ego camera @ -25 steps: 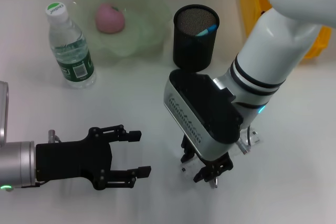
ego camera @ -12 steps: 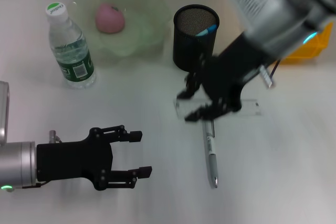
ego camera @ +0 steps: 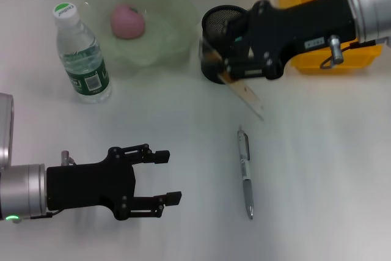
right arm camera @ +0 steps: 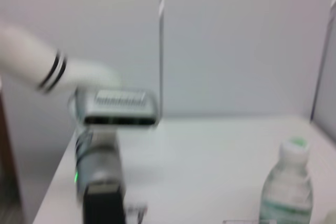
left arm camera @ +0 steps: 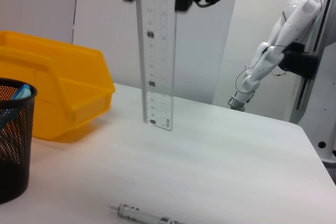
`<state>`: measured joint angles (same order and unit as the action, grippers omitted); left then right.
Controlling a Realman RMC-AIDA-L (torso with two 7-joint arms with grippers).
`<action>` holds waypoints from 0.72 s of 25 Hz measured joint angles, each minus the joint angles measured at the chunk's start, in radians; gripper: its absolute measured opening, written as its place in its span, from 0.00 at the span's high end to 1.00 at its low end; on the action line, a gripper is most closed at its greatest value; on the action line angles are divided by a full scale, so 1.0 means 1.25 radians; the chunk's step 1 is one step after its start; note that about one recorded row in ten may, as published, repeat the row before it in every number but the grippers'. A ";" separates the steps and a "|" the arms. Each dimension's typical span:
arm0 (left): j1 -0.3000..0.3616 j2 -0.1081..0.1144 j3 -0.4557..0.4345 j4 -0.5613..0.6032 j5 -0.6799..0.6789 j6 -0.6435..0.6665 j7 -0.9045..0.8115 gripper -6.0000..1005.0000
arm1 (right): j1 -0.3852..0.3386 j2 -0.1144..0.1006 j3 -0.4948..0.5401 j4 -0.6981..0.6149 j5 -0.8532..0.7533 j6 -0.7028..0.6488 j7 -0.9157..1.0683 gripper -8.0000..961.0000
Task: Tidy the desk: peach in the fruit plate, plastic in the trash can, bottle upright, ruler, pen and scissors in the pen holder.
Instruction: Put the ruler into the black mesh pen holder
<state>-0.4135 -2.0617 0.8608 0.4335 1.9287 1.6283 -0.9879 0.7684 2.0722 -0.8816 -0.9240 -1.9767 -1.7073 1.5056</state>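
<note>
We see the right gripper (ego camera: pixel 229 59) reaching in over the black mesh pen holder (ego camera: pixel 215 29), its fingers closed on the upper end of a clear ruler (ego camera: pixel 244 93). The ruler hangs off the desk, its free end slanting down past the holder. From the left wrist it shows as a near-upright transparent strip, with the clamping fingers cut off by the frame edge. Something blue sits inside the holder; we can't identify it. A pen (ego camera: pixel 245 172) lies flat on the white desk (ego camera: pixel 317 169), well apart from the holder. The left gripper (ego camera: pixel 165 176) hovers low over the desk with its jaws spread, holding nothing. The peach (ego camera: pixel 127 20) rests in the green fruit plate (ego camera: pixel 168 4). The water bottle (ego camera: pixel 81 56) stands upright beside it.
</note>
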 joint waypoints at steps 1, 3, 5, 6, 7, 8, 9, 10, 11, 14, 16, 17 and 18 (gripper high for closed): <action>0.000 0.000 0.000 0.000 0.000 0.000 0.000 0.21 | -0.009 -0.001 0.010 0.020 0.023 0.006 -0.020 0.60; -0.002 0.000 -0.006 0.000 -0.001 0.001 0.000 0.21 | -0.033 -0.003 0.042 0.105 0.101 0.029 -0.091 0.60; -0.002 0.000 -0.009 0.000 -0.001 0.002 0.000 0.21 | -0.036 -0.004 0.048 0.130 0.118 0.036 -0.114 0.60; -0.002 0.000 -0.013 0.000 -0.002 0.004 0.000 0.21 | -0.040 -0.004 0.054 0.157 0.133 0.042 -0.139 0.60; -0.003 0.000 -0.015 0.000 -0.002 0.006 0.000 0.21 | -0.045 -0.004 0.058 0.185 0.146 0.045 -0.171 0.60; -0.003 0.000 -0.022 0.001 -0.002 0.008 0.000 0.21 | -0.051 -0.005 0.064 0.232 0.164 0.050 -0.231 0.60; -0.003 0.000 -0.022 0.001 -0.002 0.008 0.000 0.21 | -0.051 -0.005 0.064 0.232 0.164 0.050 -0.231 0.60; -0.003 0.000 -0.024 0.000 -0.002 0.008 0.000 0.21 | -0.053 -0.004 0.066 0.258 0.177 0.053 -0.261 0.60; -0.003 0.000 -0.024 0.000 -0.002 0.008 0.000 0.21 | -0.054 -0.004 0.067 0.282 0.192 0.055 -0.284 0.60; -0.003 0.000 -0.029 0.000 -0.002 0.008 0.000 0.21 | -0.054 -0.004 0.068 0.335 0.226 0.056 -0.321 0.60; -0.003 0.000 -0.029 -0.001 -0.002 0.008 0.000 0.21 | -0.052 -0.004 0.068 0.343 0.231 0.057 -0.324 0.60; -0.003 0.000 -0.029 0.000 -0.002 0.008 0.000 0.21 | -0.052 -0.002 0.068 0.343 0.231 0.057 -0.325 0.60; -0.003 0.000 -0.030 0.000 -0.002 0.008 0.000 0.21 | -0.051 0.000 0.068 0.344 0.231 0.057 -0.325 0.59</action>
<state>-0.4173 -2.0616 0.8237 0.4337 1.9265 1.6384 -0.9879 0.7046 2.0727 -0.7962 -0.4939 -1.6877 -1.6364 1.0993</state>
